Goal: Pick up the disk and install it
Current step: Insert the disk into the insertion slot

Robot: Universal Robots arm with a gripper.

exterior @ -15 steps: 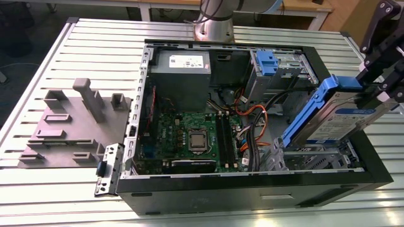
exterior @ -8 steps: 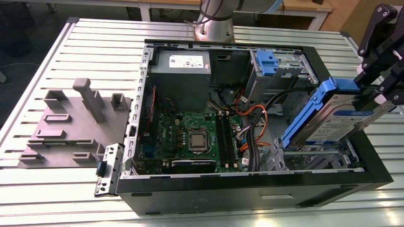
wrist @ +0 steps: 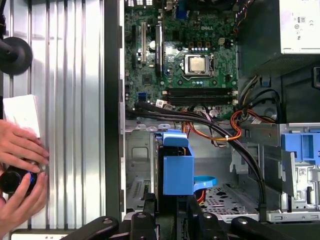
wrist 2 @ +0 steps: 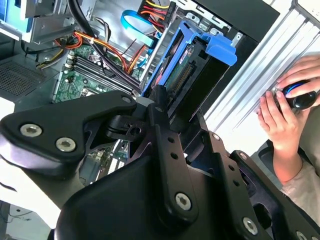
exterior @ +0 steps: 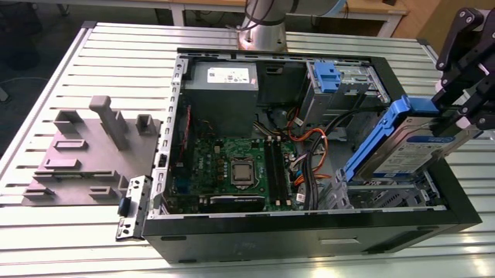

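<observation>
Where the slatted aluminium worktop [exterior: 46, 87] spreads at the exterior view's left, a grey moulded fixture [exterior: 85, 156] lies on it; the open computer case [exterior: 309, 234] stands in the middle, motherboard [exterior: 232, 168] exposed. At that view's right, the fingers [exterior: 464, 110] clamp the disk [exterior: 414, 153], tilted over the case's corner. In the first wrist view, a person's hands [wrist: 20, 155] lie beside the case.

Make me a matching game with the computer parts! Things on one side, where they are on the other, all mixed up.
1. disk
2. power supply
3. processor
4. grey fixture block

A. on the table, outside the computer case
B. in the gripper, tilted
C. on the green motherboard
D. inside the case, wearing a white sticker

Pairs: 1-B, 2-D, 3-C, 4-A
</observation>
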